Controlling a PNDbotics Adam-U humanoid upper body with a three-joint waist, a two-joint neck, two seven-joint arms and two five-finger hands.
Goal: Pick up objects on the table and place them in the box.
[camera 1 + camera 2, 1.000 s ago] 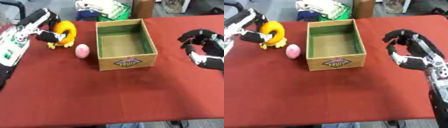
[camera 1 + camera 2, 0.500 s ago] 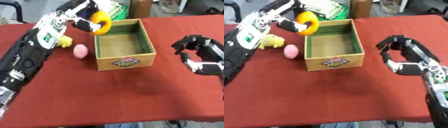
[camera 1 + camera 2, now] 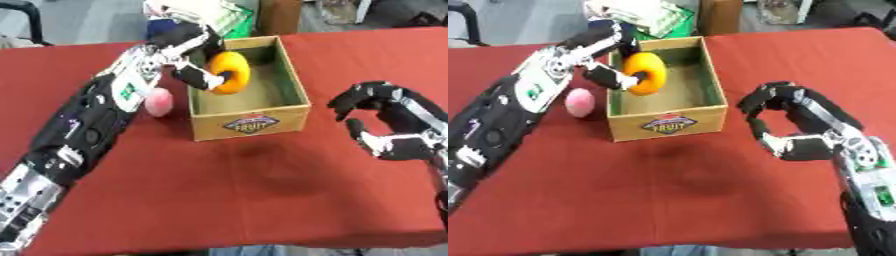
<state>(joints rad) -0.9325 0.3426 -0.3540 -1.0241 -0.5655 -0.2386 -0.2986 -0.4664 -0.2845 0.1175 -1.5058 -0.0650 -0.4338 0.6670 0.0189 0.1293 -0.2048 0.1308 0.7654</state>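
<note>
While the red-covered desk (image 3: pixel 219 200) carries an open cardboard box with a green lining (image 3: pixel 254 122), a yellow ring-shaped toy (image 3: pixel 229 73) is held over the box, clamped by the left hand (image 3: pixel 194 55) fingers. A pink ball (image 3: pixel 158 101) is seen just left of the box. The right hand (image 3: pixel 394 125) is held beside the box, fingers curled on nothing.

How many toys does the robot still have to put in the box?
Nothing lies in the box yet; its green inside looks bare. In hand: the left hand holds a yellow ring over the box, fingers curled round it. Left: at least the pink ball on the table beside the box. The right hand hangs curled and holds nothing, right of the box.
</note>
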